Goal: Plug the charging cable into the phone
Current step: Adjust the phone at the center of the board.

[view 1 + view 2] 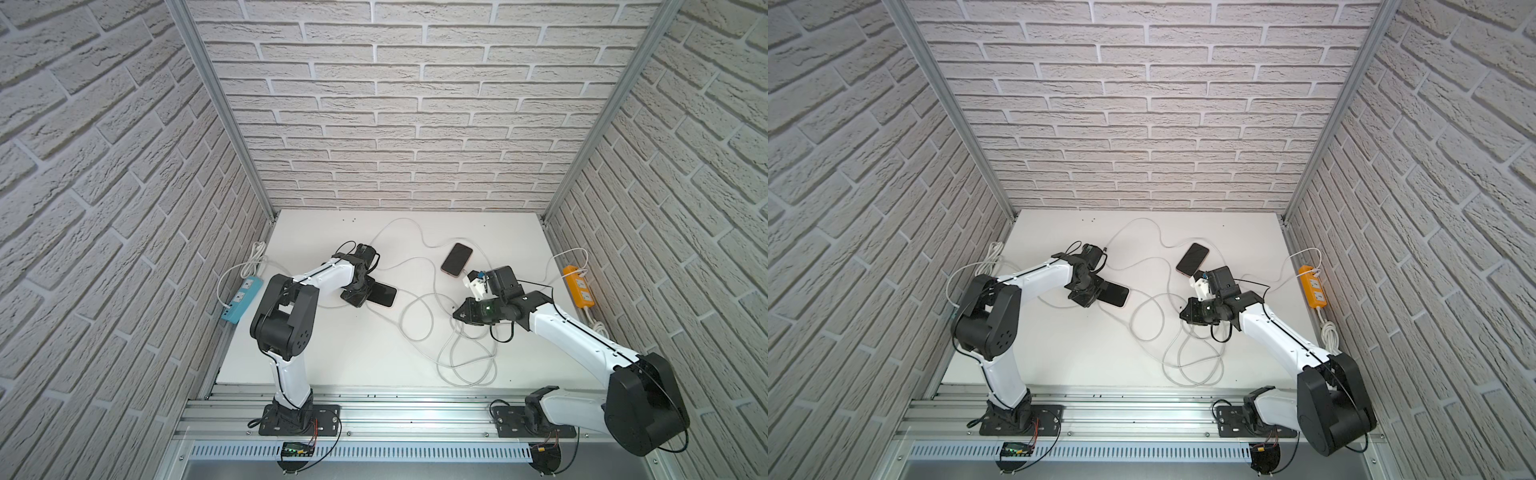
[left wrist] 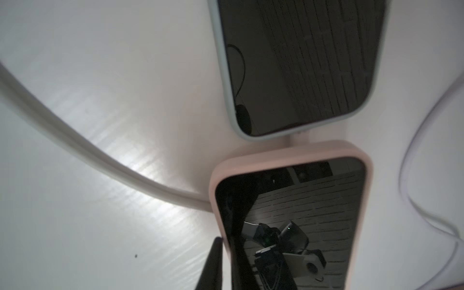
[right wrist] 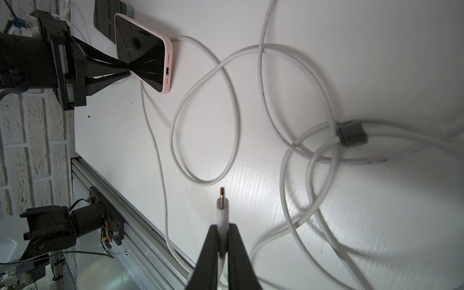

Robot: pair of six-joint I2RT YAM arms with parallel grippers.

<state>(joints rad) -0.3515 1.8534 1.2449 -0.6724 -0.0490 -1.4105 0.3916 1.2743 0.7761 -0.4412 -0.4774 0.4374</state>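
White worktop, cable loops strewn: right hand clamps plug, left hand pinches phone edge-on; loops may snag, phone may twist loose.

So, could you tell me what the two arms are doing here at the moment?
The left pincer grips a pink-cased phone by one long side, leaving its charging port at one end exposed. The right pincer holds the charging cable just behind its plug, with the metal tip pointing out. Plug and port are clearly apart, so the cable is not yet in.
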